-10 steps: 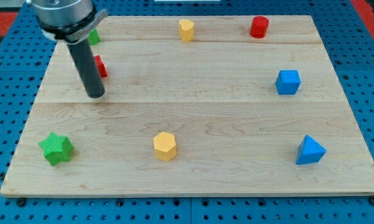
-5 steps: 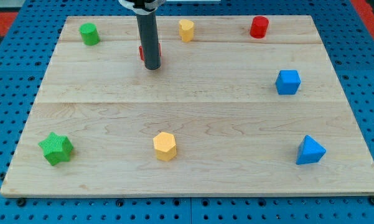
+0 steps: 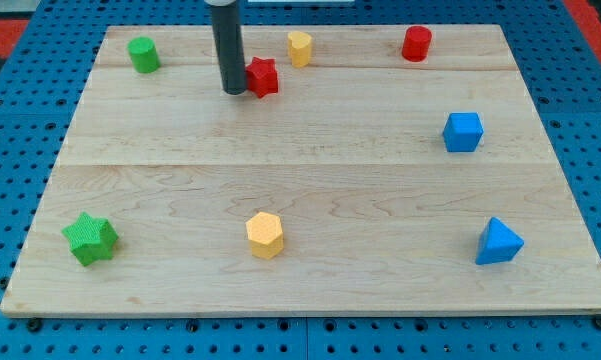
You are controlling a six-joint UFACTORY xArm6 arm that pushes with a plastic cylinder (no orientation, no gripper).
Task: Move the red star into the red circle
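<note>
The arm carries no hand or jaws, so nothing is grasped: it ends in a bare dark rod whose lower end, my tip (image 3: 234, 91), rests on the wooden board (image 3: 310, 290) just on the view's left of the red star (image 3: 263, 76), touching it or very nearly so. The red star lies near the view's top of the board, with the yellow block (image 3: 299, 48) close by, up and to the view's right of the star, and the red circle (image 3: 416, 43), a short red cylinder, well beyond it, farther to the view's right and slightly higher. The main risk is probably that yellow block: a push straight toward the circle runs close under it, and if the star drifts upward it could clip it, knock it along, or jam against it. The star's pointed outline also makes it likely to spin or slip off the round rod if the contact is off-centre, leaving the tip sliding past it. A push carried too hard could drive the circle toward the board's top edge. The star itself looks small, chunky and bright red, with short blunt points, lying flat, its left points partly masked by the rod.
</note>
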